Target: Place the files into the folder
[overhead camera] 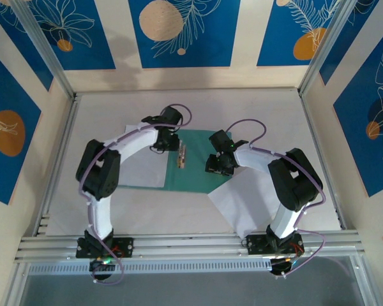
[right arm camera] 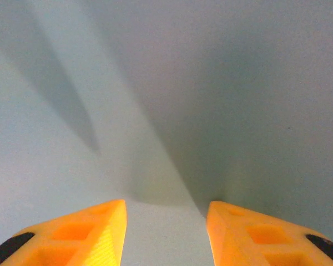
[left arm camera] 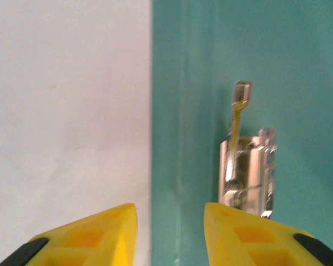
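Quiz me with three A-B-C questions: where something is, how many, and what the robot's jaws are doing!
1. Where is the metal clip? A on the green folder; B on the wall; C on a robot base.
2. How many white sheets? A one; B two; C four.
3. The left jaws are: A apart, empty; B shut on paper; C shut on the clip.
Answers: A, it sits on the green spine; B, one on the folder, one at its right corner; A, a gap shows.

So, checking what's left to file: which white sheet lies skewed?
The right-hand sheet, turned diagonally at the folder's near corner; the other sheet lies square, left of the clip.
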